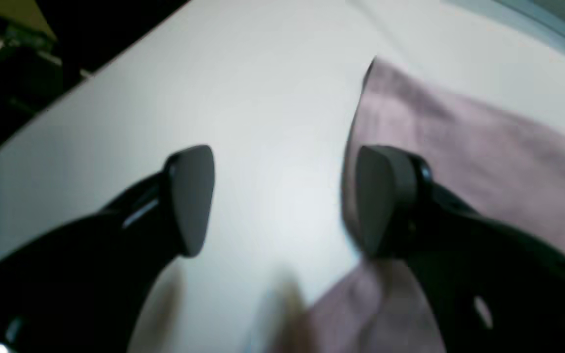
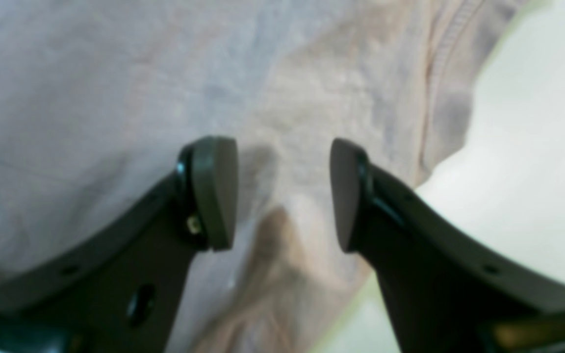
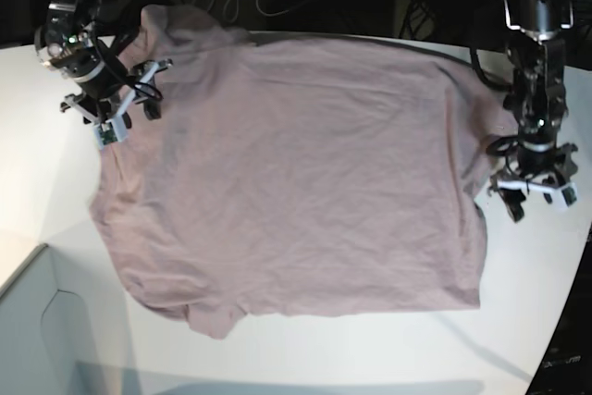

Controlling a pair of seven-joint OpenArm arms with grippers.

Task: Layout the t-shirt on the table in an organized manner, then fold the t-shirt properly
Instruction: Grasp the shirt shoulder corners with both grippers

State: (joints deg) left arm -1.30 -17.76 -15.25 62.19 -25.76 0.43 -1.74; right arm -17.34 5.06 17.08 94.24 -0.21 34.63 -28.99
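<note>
A: Left gripper (image 1: 282,201): jaws wide, nothing between them, one pad over the shirt (image 3: 296,173) edge, the other over bare table (image 3: 555,275). Right gripper (image 2: 285,193): jaws also well apart, hovering above the cloth near its stitched hem, holding nothing.

B: Where does the shirt lie?

A: Spread nearly flat across the table's middle, wrinkled, one sleeve bunched toward the right gripper; the far edge sits close to the table's rear rim.

B: The risks?

A: A pinch at the left gripper's edge may catch one layer only, so the fold drags crooked. The wrist views are blurred, so I cannot tell how many layers lie there. Pulling rearward could slide cloth off the rim.
</note>
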